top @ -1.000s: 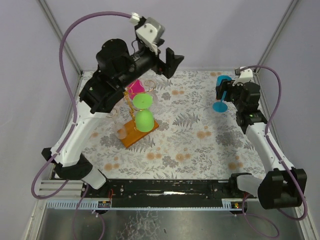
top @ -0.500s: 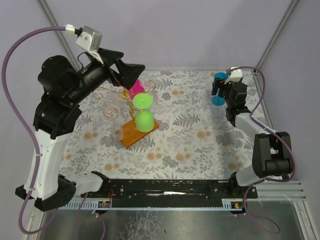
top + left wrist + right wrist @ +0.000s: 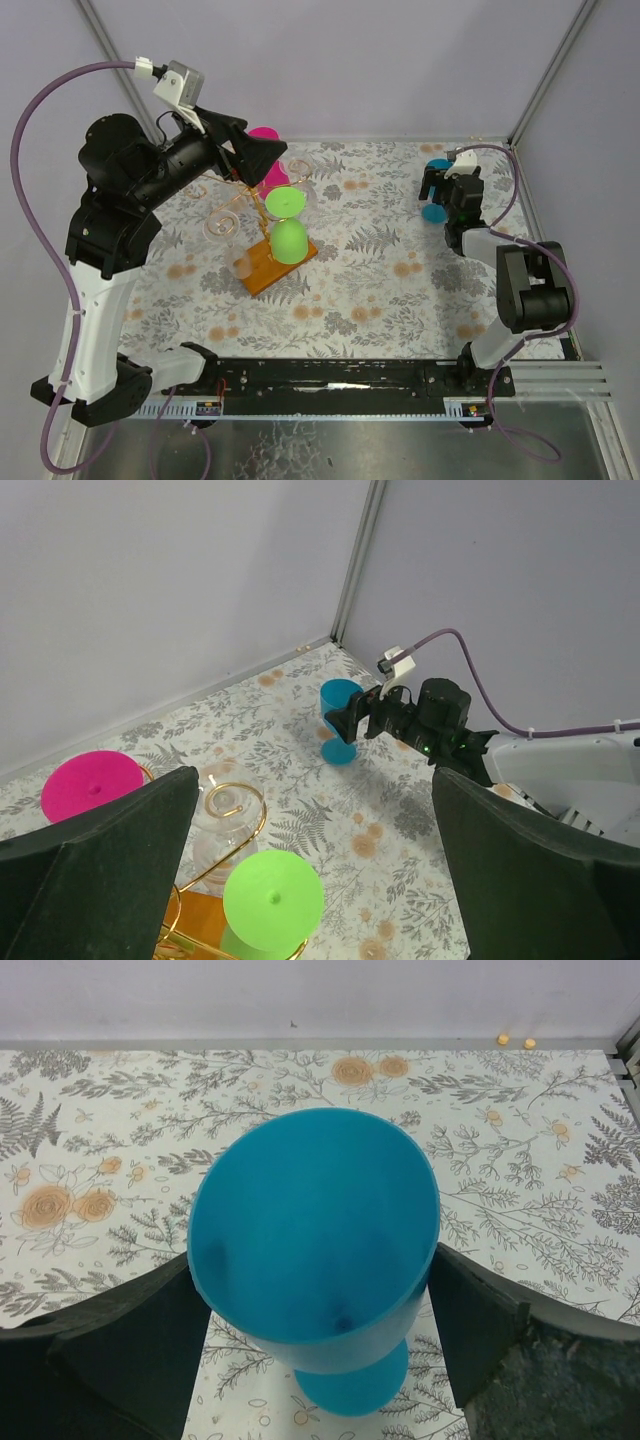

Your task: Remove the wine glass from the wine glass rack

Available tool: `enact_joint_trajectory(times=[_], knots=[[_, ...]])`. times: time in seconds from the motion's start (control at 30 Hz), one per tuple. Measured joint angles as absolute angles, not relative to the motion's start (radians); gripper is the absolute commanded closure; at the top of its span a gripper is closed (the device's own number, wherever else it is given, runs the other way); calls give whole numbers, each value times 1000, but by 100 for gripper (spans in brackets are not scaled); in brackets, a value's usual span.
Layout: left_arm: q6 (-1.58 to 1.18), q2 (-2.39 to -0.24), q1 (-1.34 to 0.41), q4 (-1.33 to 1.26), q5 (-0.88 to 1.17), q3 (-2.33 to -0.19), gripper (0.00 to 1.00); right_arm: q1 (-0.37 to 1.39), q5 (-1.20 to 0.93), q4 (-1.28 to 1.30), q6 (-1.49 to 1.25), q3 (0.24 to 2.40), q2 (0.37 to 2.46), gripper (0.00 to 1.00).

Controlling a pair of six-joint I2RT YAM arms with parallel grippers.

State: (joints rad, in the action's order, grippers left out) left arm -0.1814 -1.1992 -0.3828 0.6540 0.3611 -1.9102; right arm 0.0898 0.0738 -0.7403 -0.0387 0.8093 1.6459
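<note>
Rack (image 3: 262,275) on the left half of the table (image 3: 380,300), its orange-brown base lying at a slant and thin gold wire arms curling out from the stem. A green glass (image 3: 289,240) hangs upside down on the rack's right side, foot uppermost. A pink glass (image 3: 92,785) hangs on the far side, also foot up, and the top view shows it partly hidden by the left arm. Clear glasses (image 3: 222,228) hang from the arms on the left.

The left arm is reared high, its wrist above the far side of the rack. The left fingers (image 3: 100,880) stand wide apart with nothing between them. Through the gap the wrist view shows the table, the glass feet below and the other arm across the way.

The blue glass (image 3: 315,1250) is off the rack and well apart from it. It stands upright on its foot on the far right of the table, near the back corner. The right arm is folded low and reaches toward it. The right fingers (image 3: 110,1360) flank the bowl, one on each side, close against its widest part. Whether they press on the bowl or stand just clear of it I cannot tell.
</note>
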Motion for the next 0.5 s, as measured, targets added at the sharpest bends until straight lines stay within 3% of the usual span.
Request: enact_joint_trajectory(times=[0.1,0.5], knots=[[-186,-1199,-379,653,376,-1908,0,90,92,-773,-54,797,1657,1],[-192,-1200,-377,651,424,-1895,0,81,113,-820,-76,734,1647,1]])
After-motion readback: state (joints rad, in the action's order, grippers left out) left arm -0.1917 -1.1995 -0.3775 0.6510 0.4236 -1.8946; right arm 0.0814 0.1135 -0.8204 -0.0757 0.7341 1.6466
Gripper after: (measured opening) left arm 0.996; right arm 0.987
